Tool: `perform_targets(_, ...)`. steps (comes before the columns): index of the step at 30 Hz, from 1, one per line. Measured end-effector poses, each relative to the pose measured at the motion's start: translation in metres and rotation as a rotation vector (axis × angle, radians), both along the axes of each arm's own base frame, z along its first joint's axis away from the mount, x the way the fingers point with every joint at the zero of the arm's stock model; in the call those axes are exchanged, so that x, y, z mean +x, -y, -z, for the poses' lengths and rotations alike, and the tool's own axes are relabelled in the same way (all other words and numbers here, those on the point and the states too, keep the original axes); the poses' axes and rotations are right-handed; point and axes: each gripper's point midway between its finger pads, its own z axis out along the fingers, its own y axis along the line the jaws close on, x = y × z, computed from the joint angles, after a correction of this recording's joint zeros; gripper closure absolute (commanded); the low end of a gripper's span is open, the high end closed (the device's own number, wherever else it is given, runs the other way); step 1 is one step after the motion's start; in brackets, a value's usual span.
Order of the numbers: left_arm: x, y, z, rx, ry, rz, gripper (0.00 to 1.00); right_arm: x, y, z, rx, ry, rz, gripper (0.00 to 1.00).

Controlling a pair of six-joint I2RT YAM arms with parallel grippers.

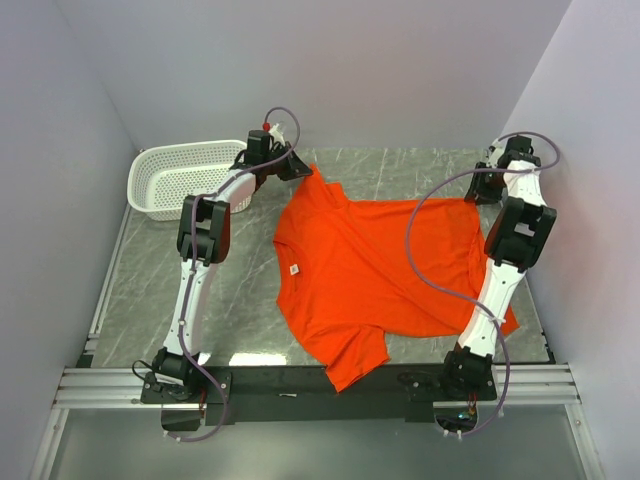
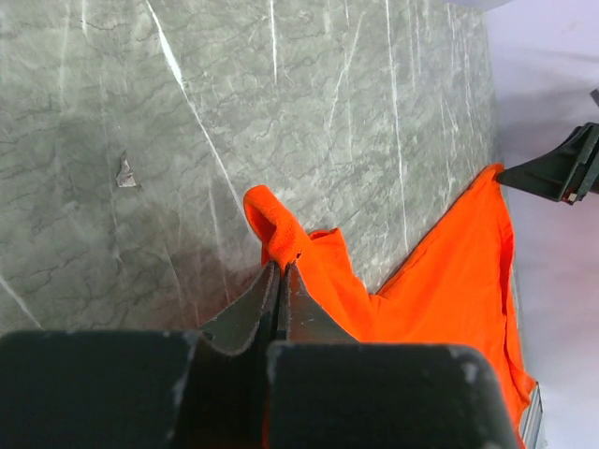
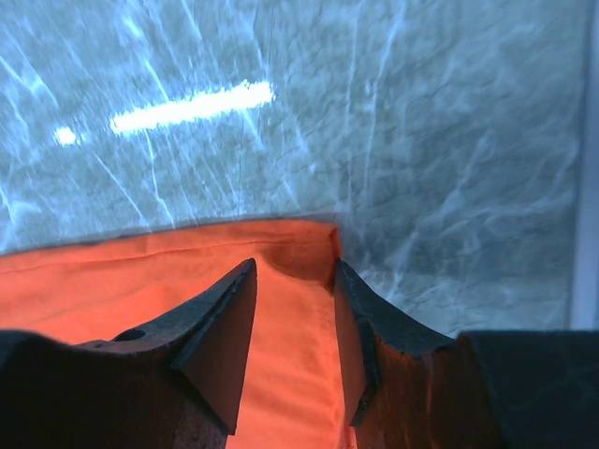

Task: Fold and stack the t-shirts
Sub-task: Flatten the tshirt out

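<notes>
The orange-red t-shirt (image 1: 370,265) lies spread on the grey marbled table, with its white neck label (image 1: 295,268) at the left. My left gripper (image 1: 296,168) is at the far left of the shirt, shut on a bunched tip of its sleeve (image 2: 271,224). My right gripper (image 1: 484,180) is at the shirt's far right corner. In the right wrist view it (image 3: 295,267) is open, with the hemmed corner of the shirt (image 3: 309,245) lying between its fingers. The rest of the shirt trails to the right in the left wrist view (image 2: 449,290).
A white perforated plastic basket (image 1: 185,180) stands at the far left of the table, close behind my left arm. Grey walls close in the table at the back and both sides. The shirt's lower sleeve hangs over the table's front edge (image 1: 355,375).
</notes>
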Motion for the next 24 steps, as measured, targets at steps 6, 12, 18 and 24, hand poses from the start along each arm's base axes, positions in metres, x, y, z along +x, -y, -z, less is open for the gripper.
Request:
perform_targets(6,-0.0008,0.0005,-0.0009,-0.007,-0.003,0.005,1.00,-0.0059,-0.0035,0.0052,0.008,-0.027,-0.012,0.64)
perform_targets(12,-0.0004,0.0008,-0.0017,-0.009,-0.001,0.004,1.00,-0.0088,-0.0046,0.0109,0.014,-0.046,-0.019,0.71)
perform_targets(18,0.0009,-0.0017,-0.0023,-0.015,-0.006,-0.003,1.00,-0.0061,-0.0036,0.0114,0.013,-0.043,-0.017,0.72)
perform_targets(24,0.0020,-0.0039,-0.0028,-0.024,-0.016,-0.013,1.00,-0.0045,0.0022,0.0120,-0.021,-0.036,-0.015,0.65)
